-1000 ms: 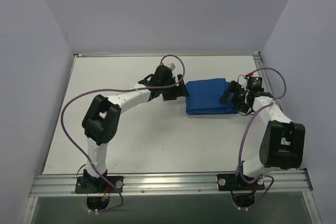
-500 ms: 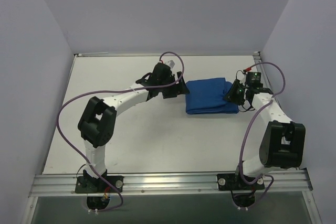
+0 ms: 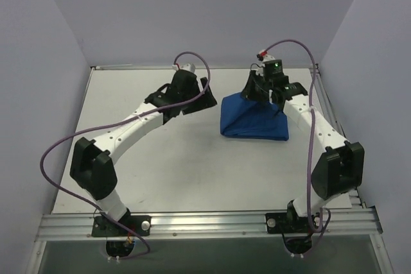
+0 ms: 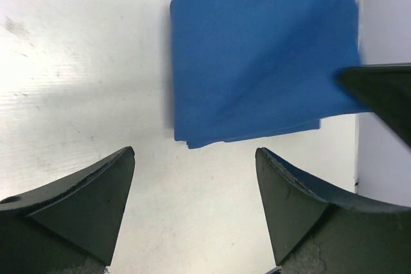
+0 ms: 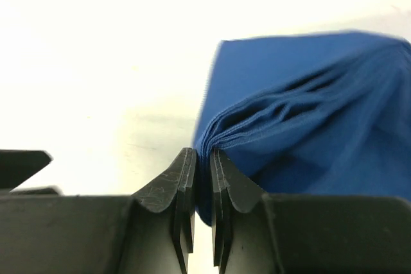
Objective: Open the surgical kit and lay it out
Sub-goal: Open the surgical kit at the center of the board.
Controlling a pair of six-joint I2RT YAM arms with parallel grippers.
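The surgical kit (image 3: 253, 120) is a royal-blue cloth bundle on the white table, right of centre. One part of it is pulled up into a tent shape. My right gripper (image 3: 258, 90) holds the raised cloth above the bundle's far side. In the right wrist view the right gripper (image 5: 203, 153) is shut on several bunched folds of the kit (image 5: 308, 113). My left gripper (image 3: 207, 98) hovers open just left of the bundle. In the left wrist view the left gripper (image 4: 194, 153) is open over bare table, with the kit (image 4: 257, 62) ahead of it and untouched.
Pale walls enclose the table on the left, back and right, and the right wall (image 4: 385, 17) is close to the bundle. A metal rail (image 3: 205, 222) runs along the near edge by the arm bases. Purple cables (image 3: 192, 62) loop above both arms.
The right gripper has shut on the bundle's right edge and lifted it up and toward the back left. The left arm has drawn back and away from the bundle's left edge.
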